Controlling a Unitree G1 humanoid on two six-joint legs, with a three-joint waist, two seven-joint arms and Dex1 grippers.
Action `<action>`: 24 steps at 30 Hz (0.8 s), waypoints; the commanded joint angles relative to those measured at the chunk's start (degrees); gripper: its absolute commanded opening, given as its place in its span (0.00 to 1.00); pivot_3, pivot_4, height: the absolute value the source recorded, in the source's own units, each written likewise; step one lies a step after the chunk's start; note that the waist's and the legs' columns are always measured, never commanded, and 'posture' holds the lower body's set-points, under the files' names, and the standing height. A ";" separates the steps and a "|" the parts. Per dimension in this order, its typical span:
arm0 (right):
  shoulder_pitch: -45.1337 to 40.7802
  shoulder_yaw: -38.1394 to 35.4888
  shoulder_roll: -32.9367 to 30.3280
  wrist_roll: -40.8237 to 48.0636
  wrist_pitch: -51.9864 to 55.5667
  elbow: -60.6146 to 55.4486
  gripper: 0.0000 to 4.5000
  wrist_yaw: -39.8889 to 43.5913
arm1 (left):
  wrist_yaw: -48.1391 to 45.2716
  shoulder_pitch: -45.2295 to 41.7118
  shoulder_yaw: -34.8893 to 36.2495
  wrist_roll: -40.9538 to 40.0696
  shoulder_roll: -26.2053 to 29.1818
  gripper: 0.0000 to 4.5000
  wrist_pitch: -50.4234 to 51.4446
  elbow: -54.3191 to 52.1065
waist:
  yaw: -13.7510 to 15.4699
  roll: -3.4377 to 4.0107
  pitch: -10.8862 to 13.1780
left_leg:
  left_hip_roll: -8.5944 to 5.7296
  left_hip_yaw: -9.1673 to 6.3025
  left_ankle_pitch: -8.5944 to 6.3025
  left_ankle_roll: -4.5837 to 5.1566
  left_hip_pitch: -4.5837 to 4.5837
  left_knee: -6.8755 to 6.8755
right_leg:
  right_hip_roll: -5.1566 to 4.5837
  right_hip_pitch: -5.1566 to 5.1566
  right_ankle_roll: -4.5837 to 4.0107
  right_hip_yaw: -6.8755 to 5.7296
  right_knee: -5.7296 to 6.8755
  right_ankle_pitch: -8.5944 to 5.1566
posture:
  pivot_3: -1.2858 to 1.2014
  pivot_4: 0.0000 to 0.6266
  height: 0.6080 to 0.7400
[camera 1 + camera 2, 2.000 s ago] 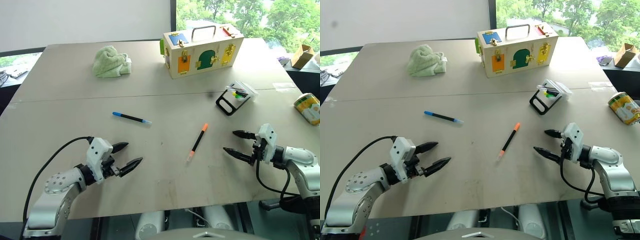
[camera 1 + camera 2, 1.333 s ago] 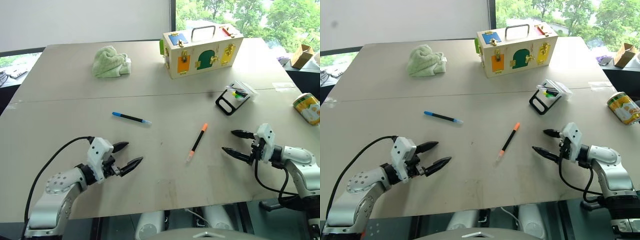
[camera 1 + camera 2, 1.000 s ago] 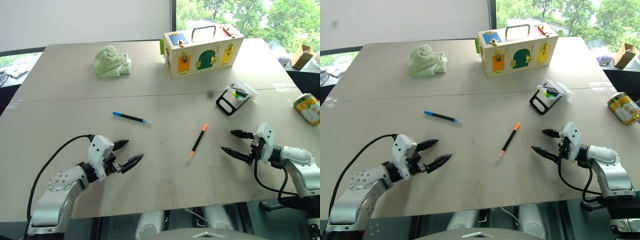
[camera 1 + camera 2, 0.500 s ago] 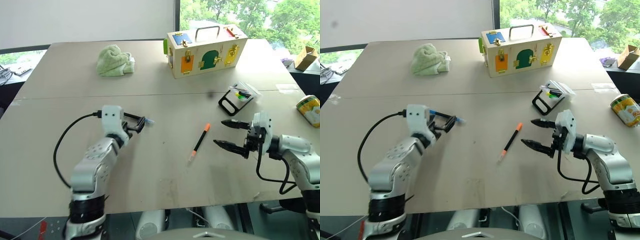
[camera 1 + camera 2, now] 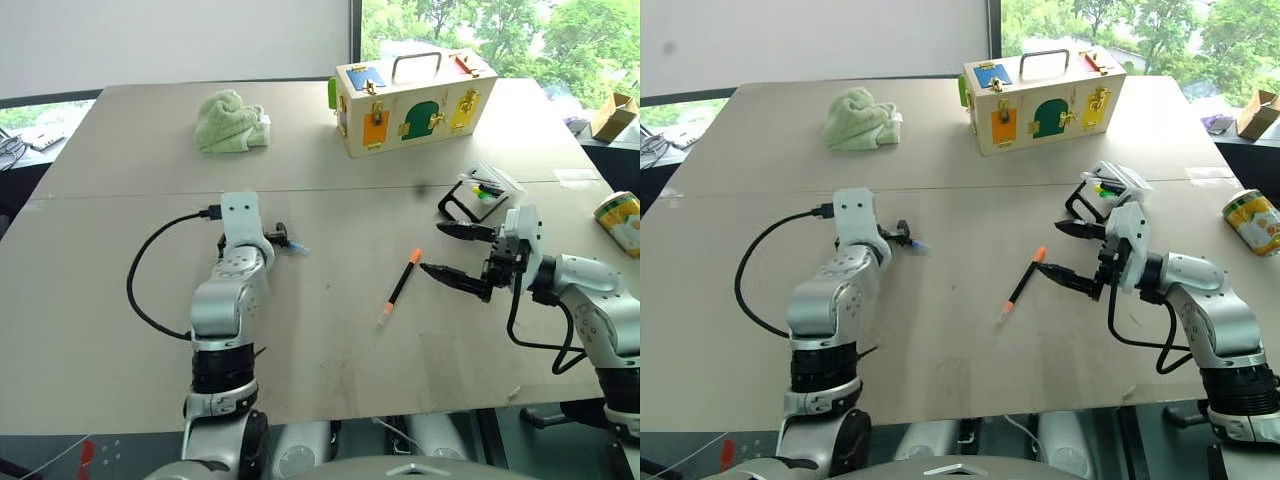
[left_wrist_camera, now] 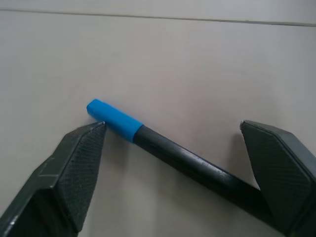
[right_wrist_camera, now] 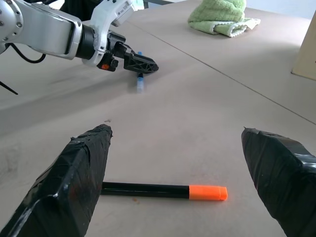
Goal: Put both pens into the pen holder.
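Observation:
The blue-ended pen (image 6: 195, 165) lies flat on the table, its black barrel between the fingers of my open left gripper (image 6: 173, 129), one blue end beside a fingertip. From the head, that gripper (image 5: 273, 240) sits over the pen near the table's middle left. The orange-capped pen (image 5: 402, 284) lies at the centre. My right gripper (image 5: 433, 248) hovers open just to its right, holding nothing; its wrist view has the orange-capped pen (image 7: 163, 190) low between the fingers. The pen holder (image 5: 478, 192), a clear tray on a black loop, stands behind the right gripper.
A wooden box (image 5: 410, 90) with coloured doors stands at the back, a green cloth (image 5: 232, 120) to its left. A yellow can (image 5: 620, 220) sits at the right edge. A seam crosses the table. A black cable loops from my left arm.
My left arm swung forward and turned, bringing its open gripper over the blue-ended pen. The right gripper rose and moved left toward the orange-capped pen. Neither pen moved.

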 commanded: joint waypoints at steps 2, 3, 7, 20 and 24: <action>0.26 -0.97 -0.43 0.08 -1.19 -0.53 1.00 0.19 | 3.79 1.70 4.45 2.09 -3.20 0.99 7.77 0.19 | -0.16 0.03 -0.03 | 0.00 0.01 0.00 0.00 0.02 0.00 | 0.01 0.01 0.00 0.02 0.01 0.00 | 0.52 0.24 1.00; 0.19 -0.93 -0.42 0.03 -1.24 -0.41 1.00 0.22 | 4.43 1.70 4.69 2.85 -3.28 0.99 7.76 0.33 | -0.19 0.05 -0.05 | 0.00 0.02 0.00 -0.01 0.04 0.00 | 0.02 0.01 0.00 0.04 0.02 0.00 | 0.52 0.24 1.00; -0.51 -0.60 -0.39 -0.15 -1.31 0.19 1.00 0.49 | 6.81 1.28 5.82 5.13 -3.65 0.99 7.75 2.29 | -0.31 0.13 -0.13 | 0.00 0.03 0.02 -0.04 0.08 -0.01 | 0.05 0.01 0.00 0.08 0.04 0.00 | 0.52 0.24 1.00; -0.31 -0.38 -0.59 0.44 -0.31 -0.77 1.00 1.14 | 10.28 1.13 11.47 5.78 -8.18 0.16 6.78 3.88 | -1.68 0.32 -0.38 | 0.01 0.45 0.04 -0.11 1.11 -0.56 | 0.07 0.59 0.01 0.49 0.03 -0.02 | 0.52 0.24 1.00; -0.22 -0.26 0.03 0.62 -0.09 -1.23 1.00 0.37 | 8.77 1.06 10.57 5.54 -7.46 0.01 5.04 4.73 | -1.67 0.39 -0.48 | 0.01 0.59 0.05 -0.14 1.20 -0.67 | 0.06 0.59 0.01 0.61 0.01 -0.02 | 0.52 0.24 1.00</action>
